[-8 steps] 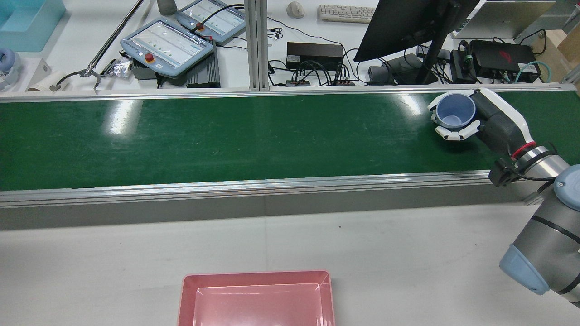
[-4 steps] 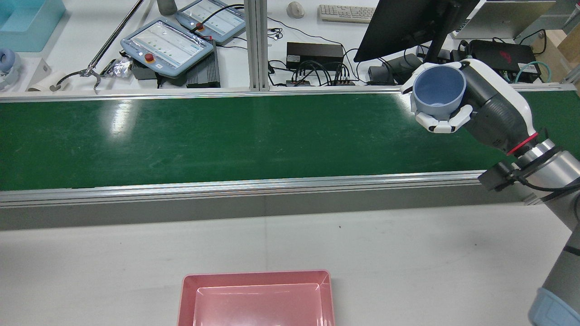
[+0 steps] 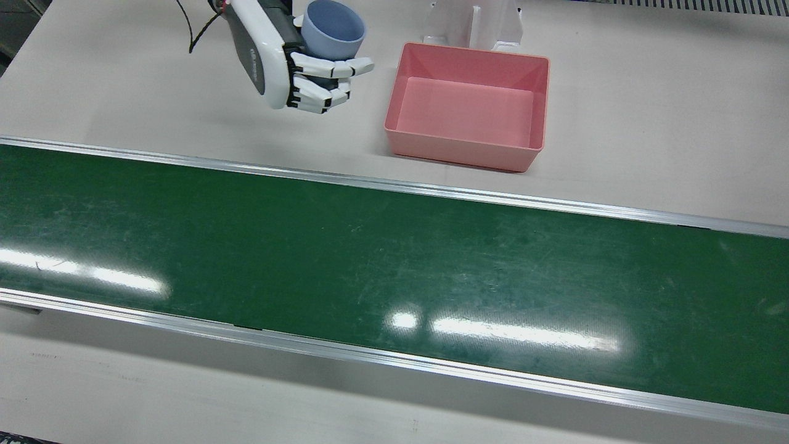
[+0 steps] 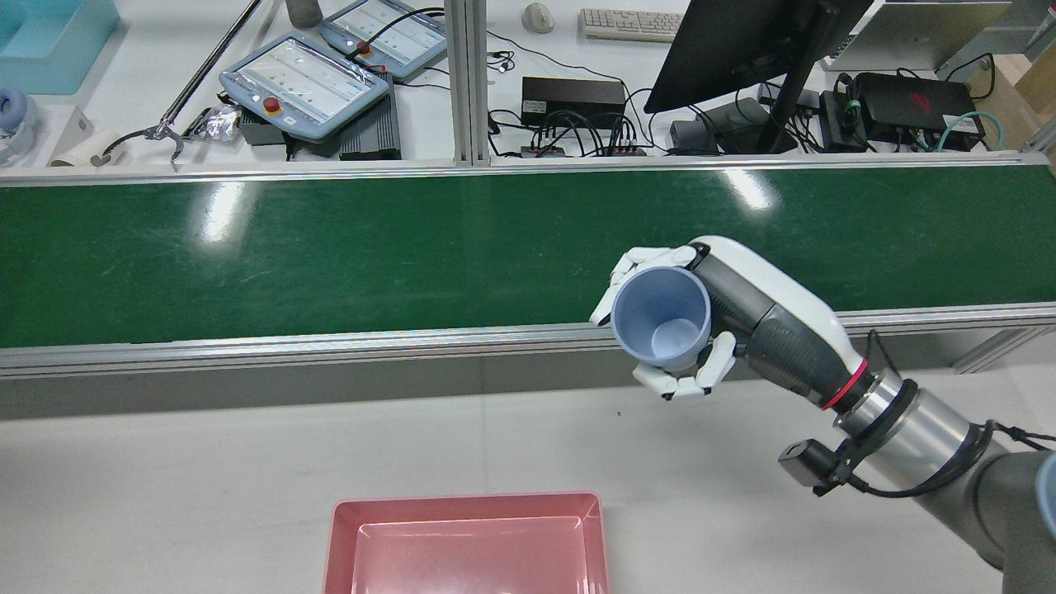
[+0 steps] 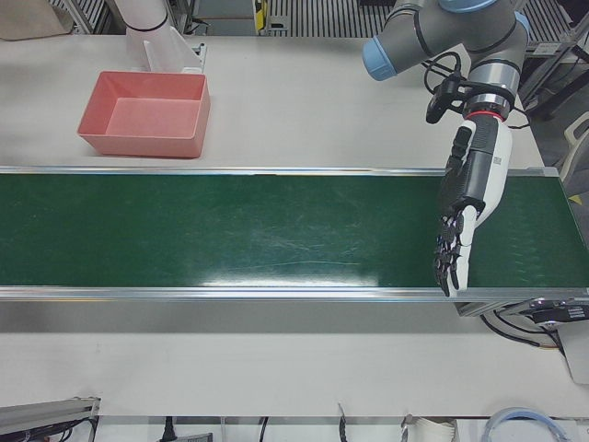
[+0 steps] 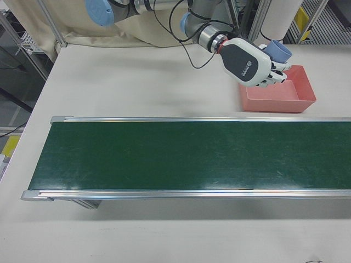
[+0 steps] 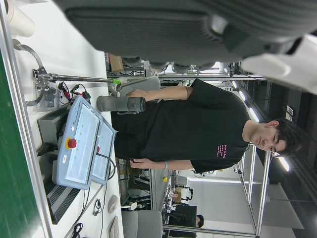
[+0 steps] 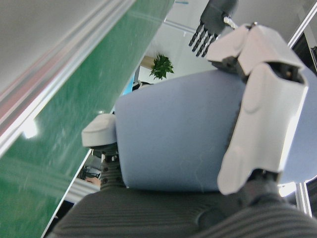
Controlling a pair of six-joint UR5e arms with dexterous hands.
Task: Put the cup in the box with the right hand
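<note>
I see a white bench (image 3: 647, 92) crossed by a glossy green conveyor belt (image 3: 370, 259), with a monitor (image 4: 742, 41) and cables beyond its far edge.

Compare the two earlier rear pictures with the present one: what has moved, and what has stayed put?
The right hand, gripping the blue cup throughout, lifted it from the belt's far right edge and carried it back across the green belt to its near rail, toward the pink box. Nothing was released. The box, belt and desk clutter stayed where they were.
</note>
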